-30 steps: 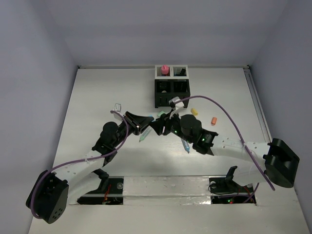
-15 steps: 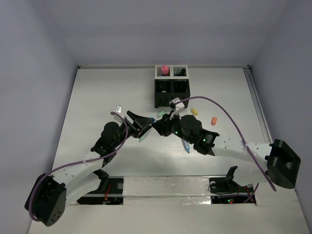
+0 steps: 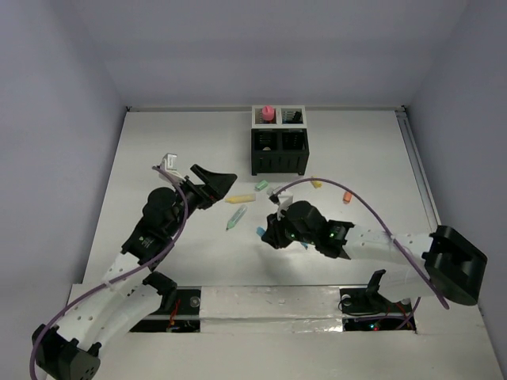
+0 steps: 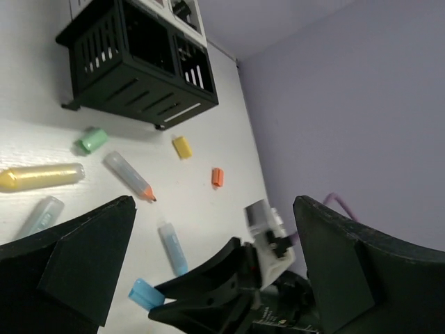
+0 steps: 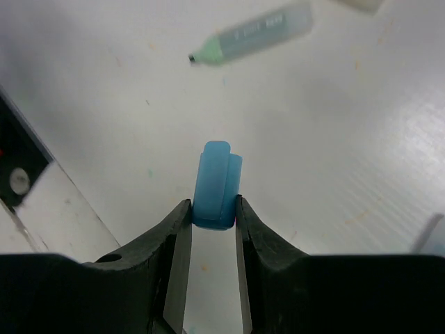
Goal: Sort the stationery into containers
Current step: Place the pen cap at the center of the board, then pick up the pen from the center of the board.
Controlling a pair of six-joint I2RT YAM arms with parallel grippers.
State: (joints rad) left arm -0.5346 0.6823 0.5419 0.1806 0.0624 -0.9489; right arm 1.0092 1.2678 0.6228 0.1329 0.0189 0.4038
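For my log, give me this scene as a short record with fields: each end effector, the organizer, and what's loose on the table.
Left end effector: open, holding nothing
Right end effector: shut on blue cap
Organizer: pink tube standing in a far white compartment
Loose on table: yellow marker, green cap, teal pen, yellow cap, orange cap

White table (image 3: 158, 142), mesh organizer (image 3: 279, 150), yellow marker (image 3: 236, 199), green cap (image 3: 261, 186)
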